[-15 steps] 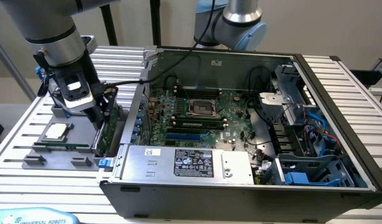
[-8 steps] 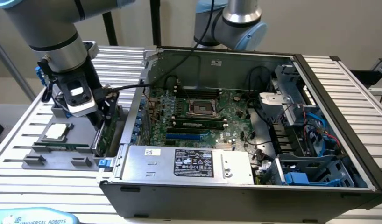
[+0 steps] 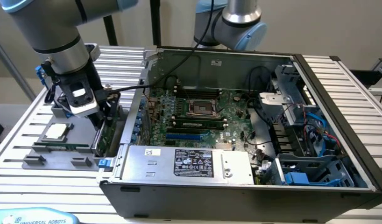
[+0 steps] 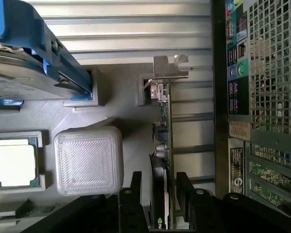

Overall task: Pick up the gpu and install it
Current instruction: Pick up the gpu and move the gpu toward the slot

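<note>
The gpu (image 4: 163, 126) stands on edge in a slot of the grey holder tray (image 4: 121, 145), its silver end bracket (image 4: 169, 68) at the far end. In the exterior view the gpu (image 3: 101, 137) is a thin green card beside the computer case's outer wall. My gripper (image 4: 159, 177) is open and lowered over the card. One black finger (image 4: 135, 191) stands on each side of it, with a small gap to the card on both sides. In the exterior view my gripper (image 3: 105, 116) hangs right above the card's top edge.
The open computer case (image 3: 241, 196) with its motherboard (image 3: 197, 112) lies close on the exterior view's right of the tray. On the tray sit a square silver CPU chip (image 4: 13, 162), a grey block (image 4: 88, 160) and a hard drive with blue rails (image 4: 39, 53). A second arm (image 3: 237, 23) stands behind the case.
</note>
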`<move>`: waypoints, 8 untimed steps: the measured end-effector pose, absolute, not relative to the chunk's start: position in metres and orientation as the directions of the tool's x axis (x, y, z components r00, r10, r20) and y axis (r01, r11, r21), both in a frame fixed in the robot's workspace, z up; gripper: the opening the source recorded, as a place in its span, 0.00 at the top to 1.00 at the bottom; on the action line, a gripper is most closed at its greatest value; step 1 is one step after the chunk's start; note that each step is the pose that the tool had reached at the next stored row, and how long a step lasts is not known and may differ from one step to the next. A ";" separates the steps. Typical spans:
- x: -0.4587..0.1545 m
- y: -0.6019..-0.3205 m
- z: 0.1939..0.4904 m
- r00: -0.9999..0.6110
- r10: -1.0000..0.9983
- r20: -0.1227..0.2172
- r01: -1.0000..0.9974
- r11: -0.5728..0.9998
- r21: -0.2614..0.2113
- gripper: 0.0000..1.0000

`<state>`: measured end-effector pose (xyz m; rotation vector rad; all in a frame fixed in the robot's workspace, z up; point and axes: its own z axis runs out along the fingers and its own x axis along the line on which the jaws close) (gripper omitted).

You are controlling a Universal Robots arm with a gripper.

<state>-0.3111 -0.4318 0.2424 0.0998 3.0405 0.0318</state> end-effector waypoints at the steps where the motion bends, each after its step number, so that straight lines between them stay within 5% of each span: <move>1: -0.311 -0.431 0.242 -0.993 0.066 -0.099 0.064 0.998 0.023 0.58; 6: -0.311 -0.431 0.240 -0.993 0.066 -0.099 0.064 0.998 0.022 0.58; 8: -0.311 -0.431 0.239 -0.993 0.066 -0.099 0.064 0.998 0.022 0.67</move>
